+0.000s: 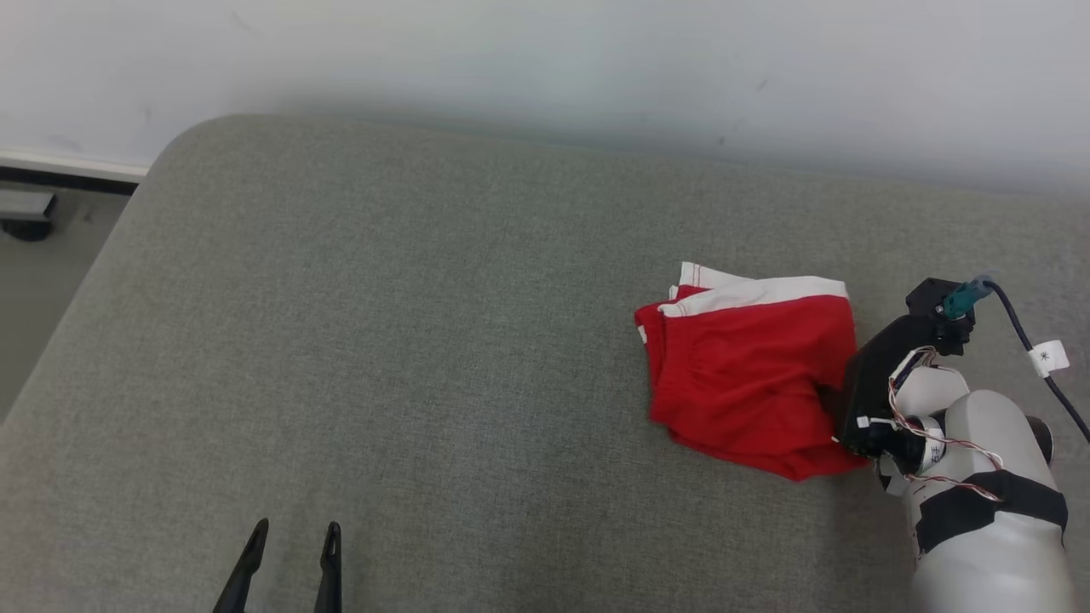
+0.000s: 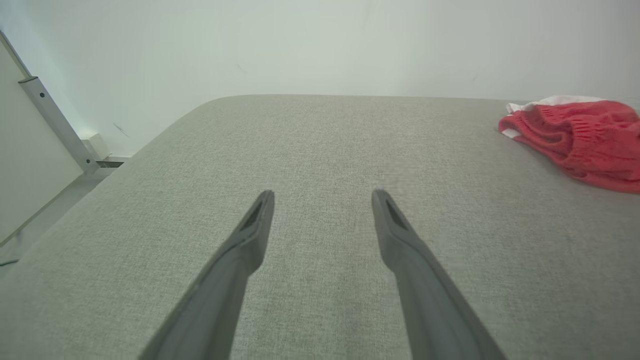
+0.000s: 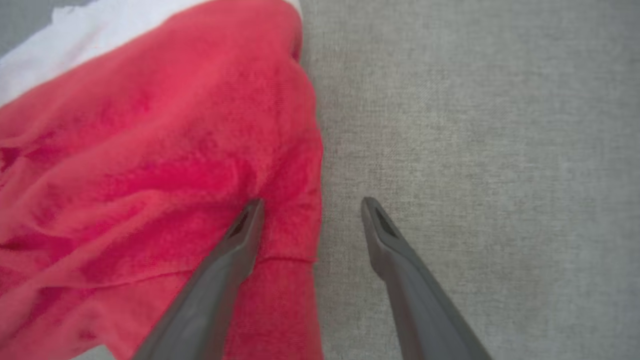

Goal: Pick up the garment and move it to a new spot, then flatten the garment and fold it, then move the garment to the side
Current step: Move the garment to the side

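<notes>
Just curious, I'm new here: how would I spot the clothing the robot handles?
Find the wide grey padded surface against the pale wall. Near its right side, by the right gripper, lies a crumpled pair of red shorts. Their bright red and white waistband stand out from the grey.

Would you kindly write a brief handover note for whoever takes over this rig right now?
Left gripper: open, empty, over bare grey cushion, apart from the red garment.
Right gripper: open, at the garment's edge, one finger over cloth, one over cushion; nothing gripped.
Garment: rumpled, on the cushion's right part in the head view.
Done: right gripper placed for a grasp.
To do: grasp, relocate, flatten, fold, set aside.
</notes>
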Tool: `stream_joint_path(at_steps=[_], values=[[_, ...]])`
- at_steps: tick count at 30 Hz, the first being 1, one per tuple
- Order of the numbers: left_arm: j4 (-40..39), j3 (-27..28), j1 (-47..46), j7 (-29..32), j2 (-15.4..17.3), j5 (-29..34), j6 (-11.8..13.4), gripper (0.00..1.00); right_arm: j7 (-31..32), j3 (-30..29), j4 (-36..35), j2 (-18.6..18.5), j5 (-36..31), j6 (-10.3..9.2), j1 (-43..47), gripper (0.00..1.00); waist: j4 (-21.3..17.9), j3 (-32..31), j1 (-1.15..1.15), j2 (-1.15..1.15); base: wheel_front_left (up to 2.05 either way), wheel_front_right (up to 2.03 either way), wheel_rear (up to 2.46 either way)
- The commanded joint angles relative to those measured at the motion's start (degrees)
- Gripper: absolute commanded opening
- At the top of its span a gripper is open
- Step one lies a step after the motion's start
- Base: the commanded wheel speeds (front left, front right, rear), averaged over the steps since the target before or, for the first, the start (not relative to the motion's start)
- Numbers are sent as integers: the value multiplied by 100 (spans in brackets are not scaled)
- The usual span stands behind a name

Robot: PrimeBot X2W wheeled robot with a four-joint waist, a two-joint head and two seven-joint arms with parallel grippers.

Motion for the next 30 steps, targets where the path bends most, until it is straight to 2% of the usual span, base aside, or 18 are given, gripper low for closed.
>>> stream_joint_path(at_steps=[1, 6, 8, 9, 14, 20, 24, 25, 30], values=[[-12, -16, -79, -18, -12, 10, 22, 100, -64, -7, 107, 14, -55, -11, -48, 100, 172, 188, -1, -1, 0, 0, 0], [32, -45, -125, -23, 18, -1, 23, 100, -311, -80, 652, 36, -20, -11, -107, 100, 171, 237, -1, -1, 0, 0, 0], [62, -28, -115, -32, 34, -24, 32, 100, -423, 70, 860, 52, 40, -10, -165, 19, 135, 241, -1, -1, 0, 0, 0], [66, -28, -118, -34, 38, -27, 46, 100, -479, 189, 937, 61, 26, -8, -189, 0, 106, 235, -1, -1, 0, 0, 0], [47, -41, -104, -36, 25, -65, 66, 100, -872, 689, 944, -61, -200, 0, -317, 0, -135, 148, -1, -1, 0, 0, 0], [19, -36, -41, -63, -2, -115, 112, 100, -1164, 1173, 660, -528, -150, -13, -570, 0, -647, -32, -1, -1, 0, 0, 0], [-10, -47, -7, -73, -16, -110, 117, 100, -1066, 1364, 417, -840, -70, -13, -670, 0, -985, -152, -1, -1, 0, 0, 0], [-10, -47, -7, -73, -16, -110, 117, 100, -1066, 1364, 417, -840, -70, -13, -670, 0, -985, -152, -1, -1, 0, 0, 0], [-47, -65, -13, -90, -17, -107, 116, 100, -866, 1671, 34, -1306, 122, -13, -745, 0, -1261, -159, -1, -1, 0, 0, 0]])
